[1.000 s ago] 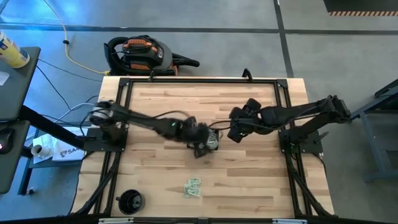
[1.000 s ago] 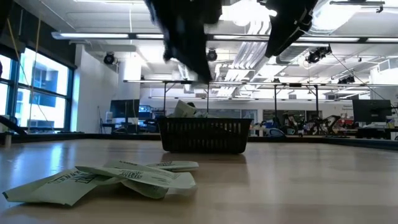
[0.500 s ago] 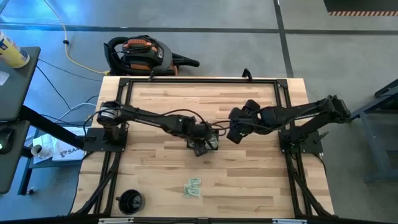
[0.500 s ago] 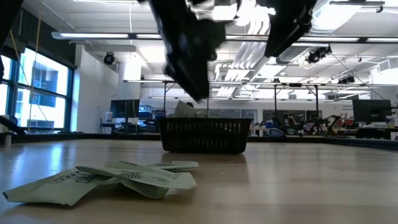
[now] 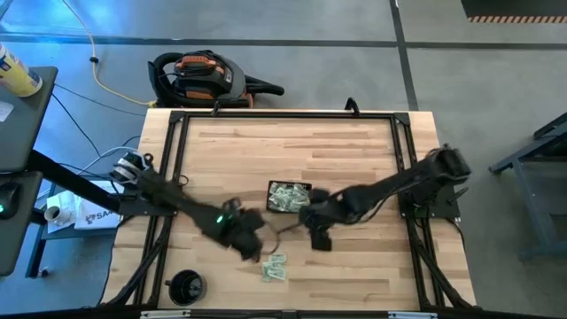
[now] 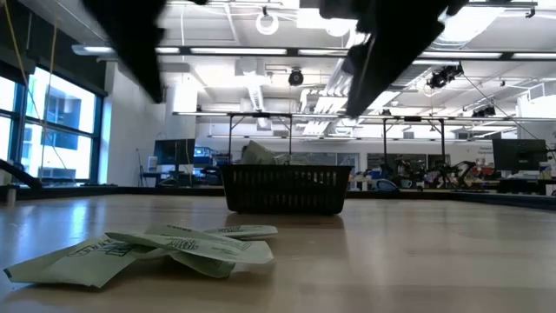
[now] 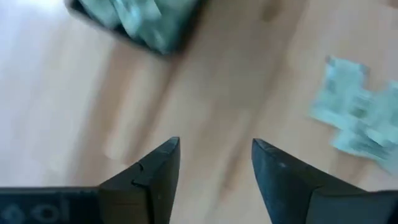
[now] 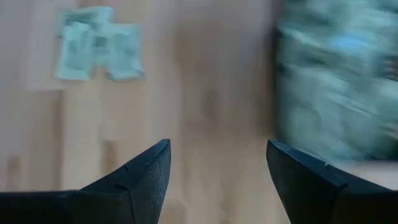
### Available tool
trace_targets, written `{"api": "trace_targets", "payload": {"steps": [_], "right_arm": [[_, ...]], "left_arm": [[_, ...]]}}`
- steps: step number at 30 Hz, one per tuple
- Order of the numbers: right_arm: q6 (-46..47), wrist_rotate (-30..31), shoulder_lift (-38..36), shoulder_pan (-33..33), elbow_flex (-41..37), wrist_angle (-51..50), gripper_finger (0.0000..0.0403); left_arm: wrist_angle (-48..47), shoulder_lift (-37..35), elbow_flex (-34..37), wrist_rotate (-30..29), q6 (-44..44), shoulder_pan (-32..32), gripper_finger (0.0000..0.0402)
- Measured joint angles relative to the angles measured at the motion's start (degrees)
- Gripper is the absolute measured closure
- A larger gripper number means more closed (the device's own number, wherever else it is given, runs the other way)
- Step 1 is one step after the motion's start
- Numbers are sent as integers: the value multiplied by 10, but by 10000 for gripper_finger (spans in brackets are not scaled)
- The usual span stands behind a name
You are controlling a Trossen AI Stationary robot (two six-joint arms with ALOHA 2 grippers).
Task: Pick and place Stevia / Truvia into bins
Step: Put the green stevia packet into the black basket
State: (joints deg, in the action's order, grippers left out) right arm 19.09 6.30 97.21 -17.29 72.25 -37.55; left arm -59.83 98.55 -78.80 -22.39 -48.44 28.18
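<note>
The black mesh bin (image 5: 290, 197) stands mid-table, heaped with pale green sachets (image 5: 288, 195); in the low view the bin (image 6: 285, 189) shows at centre. A small pile of loose Stevia sachets (image 5: 275, 268) lies flat on the wood nearer the front edge, also in the low view (image 6: 174, 248). My left gripper (image 5: 252, 248) hovers open just left of and beyond that pile, nothing between its fingers (image 7: 214, 149). My right gripper (image 5: 319, 237) hovers open between the bin and the pile, to their right, also with nothing in it (image 8: 217, 149).
A round black cup-like object (image 5: 186, 285) sits at the near left corner. A black frame (image 5: 283, 115) runs along the table's far and side edges. Bare wood lies around the loose pile and right of the bin.
My left gripper has left its place over the bin and swung toward the near edge and left, ending beside the loose pile. My right gripper has come from beyond and right of the bin toward the near edge. The bin, earlier covered in the high view, now shows.
</note>
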Motion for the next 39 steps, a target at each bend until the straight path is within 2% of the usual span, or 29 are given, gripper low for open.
{"api": "trace_targets", "payload": {"steps": [5,11,17,22,28,31,35,37,39], "right_arm": [[7,-18,82,-34,0,137,149],[30,-9,145,-58,0,244,149],[16,8,195,-76,0,358,149],[14,24,224,-78,0,365,161],[-3,51,265,-76,2,410,231],[7,51,274,-71,3,413,288],[3,14,256,-52,2,399,380],[0,13,235,-40,-1,377,392],[15,35,204,-23,-4,347,384]], "left_arm": [[3,-6,37,-11,-177,79,188],[-2,-6,45,-41,-309,141,192],[-3,-6,45,-60,-356,150,191],[-3,-6,45,-62,-359,150,190],[-6,-6,45,-69,-358,150,190],[-14,-6,45,-70,-358,150,190],[-29,-6,45,-69,-358,150,190],[-39,-6,45,-69,-358,150,190],[-40,-6,44,-69,-358,150,190]]}}
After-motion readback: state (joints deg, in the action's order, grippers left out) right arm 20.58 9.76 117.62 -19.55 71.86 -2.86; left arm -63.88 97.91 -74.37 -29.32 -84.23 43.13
